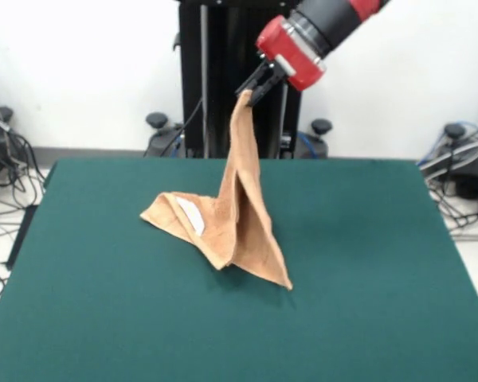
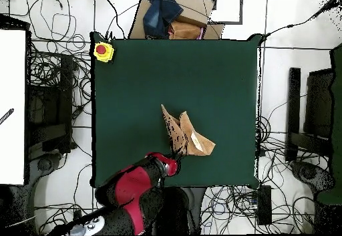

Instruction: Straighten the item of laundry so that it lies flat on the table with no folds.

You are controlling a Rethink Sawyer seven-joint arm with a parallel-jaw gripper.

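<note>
We see gripper (image 1: pixel 251 89) pinched on towel (image 1: pixel 237 215) corner, frame top centre; rest crumpled, folded on table (image 1: pixel 366 263).

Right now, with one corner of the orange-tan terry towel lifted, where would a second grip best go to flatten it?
Probably the low pointed corner of the orange-tan terry towel, approached from above. It lies free on the dark green table, opposite the corner held in the gripper, clear of the folded layers.

towel (image 1: pixel 237 215) hanging from claw (image 1: pixel 251 90), lower folds on table (image 1: pixel 366 263)
</note>
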